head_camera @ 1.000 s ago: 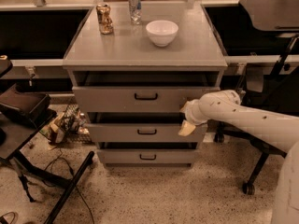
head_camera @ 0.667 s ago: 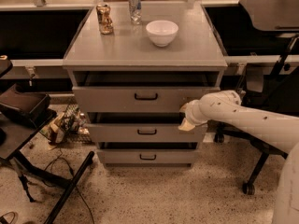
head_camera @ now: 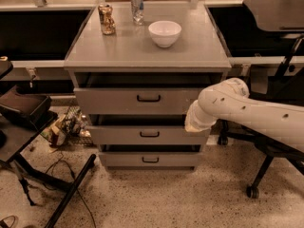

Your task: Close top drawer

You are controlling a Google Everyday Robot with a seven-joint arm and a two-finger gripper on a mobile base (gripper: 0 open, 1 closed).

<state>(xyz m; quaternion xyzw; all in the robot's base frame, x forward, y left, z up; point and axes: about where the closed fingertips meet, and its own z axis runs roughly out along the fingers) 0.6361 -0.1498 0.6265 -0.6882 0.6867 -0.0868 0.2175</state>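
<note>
The top drawer is a wide grey drawer with a small dark bar handle. It stands pulled out a little from the grey cabinet, with a dark gap above its front. My white arm reaches in from the right. My gripper is at the right end of the top drawer's front, by its lower edge, and the wrist hides it.
Two shorter grey drawers, the middle and the bottom, also stand slightly out. On the cabinet top are a white bowl, a can and a crushed brown-gold can. A wheeled chair stands right; a black stand and litter lie left.
The end of my arm has shifted slightly up and outward at the drawer's right end. The drawer shows no clear movement.
</note>
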